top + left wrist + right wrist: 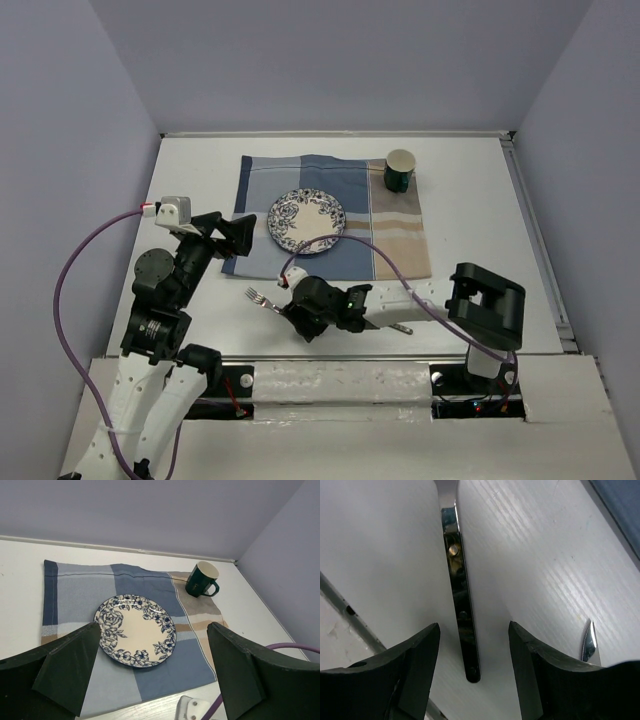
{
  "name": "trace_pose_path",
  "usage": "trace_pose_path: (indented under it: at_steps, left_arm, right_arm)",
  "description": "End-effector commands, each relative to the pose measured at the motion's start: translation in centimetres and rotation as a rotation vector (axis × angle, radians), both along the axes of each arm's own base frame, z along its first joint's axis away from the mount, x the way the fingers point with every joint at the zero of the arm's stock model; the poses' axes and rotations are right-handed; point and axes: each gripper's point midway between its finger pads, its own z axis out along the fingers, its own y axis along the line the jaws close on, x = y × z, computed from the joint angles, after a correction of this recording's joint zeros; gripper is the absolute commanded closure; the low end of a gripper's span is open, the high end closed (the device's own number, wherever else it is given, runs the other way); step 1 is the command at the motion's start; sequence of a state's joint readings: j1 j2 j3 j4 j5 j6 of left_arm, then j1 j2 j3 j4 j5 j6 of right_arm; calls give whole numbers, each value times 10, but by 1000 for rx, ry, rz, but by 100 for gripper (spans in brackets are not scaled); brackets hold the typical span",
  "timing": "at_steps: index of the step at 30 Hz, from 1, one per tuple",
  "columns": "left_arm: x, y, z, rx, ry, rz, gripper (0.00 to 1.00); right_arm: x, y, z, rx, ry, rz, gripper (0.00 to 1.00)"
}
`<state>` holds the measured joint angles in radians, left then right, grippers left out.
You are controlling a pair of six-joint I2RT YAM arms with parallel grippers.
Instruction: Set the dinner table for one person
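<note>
- Two arms in view, one gripper each. Right arm reaches left across the near part of the table (200,170), the white top that carries everything here.
- Right gripper (474,630): jaws partly open, low over the table, one finger on each side of the fork (457,580). A gap shows on both sides of the handle, so nothing is gripped.
- Fork count: 1. It lies flat on bare table, just short of the near left corner of the placemat (330,215). Dark riveted handle points toward the gripper, and the tines point away to the left in the top view.
- One bright metal tip (590,642) shows beside the right finger in the right wrist view. I cannot tell what utensil it belongs to.
- Left gripper (240,236): jaws wide open, holding nothing. It sits at the left edge of the placemat and faces across it.
- Purple cables: 2, one per arm. The right one loops over the near edge of the placemat.
- Placemat count: 1, blue and tan patchwork, flat on the middle of the table.
- Plate (306,221) count: 1, blue floral rim, on the placemat left of centre.
- Mug (400,171) count: 1, dark green, upright at the far right corner of the placemat, well apart from the plate.
</note>
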<state>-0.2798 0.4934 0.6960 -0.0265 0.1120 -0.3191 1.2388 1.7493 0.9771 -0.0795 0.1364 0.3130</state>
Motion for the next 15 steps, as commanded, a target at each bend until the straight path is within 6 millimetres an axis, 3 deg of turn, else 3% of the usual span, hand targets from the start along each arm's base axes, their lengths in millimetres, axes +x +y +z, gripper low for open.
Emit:
trace_pose_path:
  at_steps: [1, 9, 14, 15]
  left_arm:
    - [0, 1, 13, -4, -54, 0, 1]
    - [1, 0, 12, 1, -49, 0, 1]
    - [0, 13, 18, -7, -68, 68, 1]
    - [0, 16, 20, -8, -72, 82, 1]
  right_arm:
    - [17, 22, 8, 8, -88, -2, 38]
    - [13, 32, 1, 0, -77, 31, 62]
    - [-2, 41, 15, 43, -63, 56, 100]
    - [-2, 40, 19, 54, -61, 53, 100]
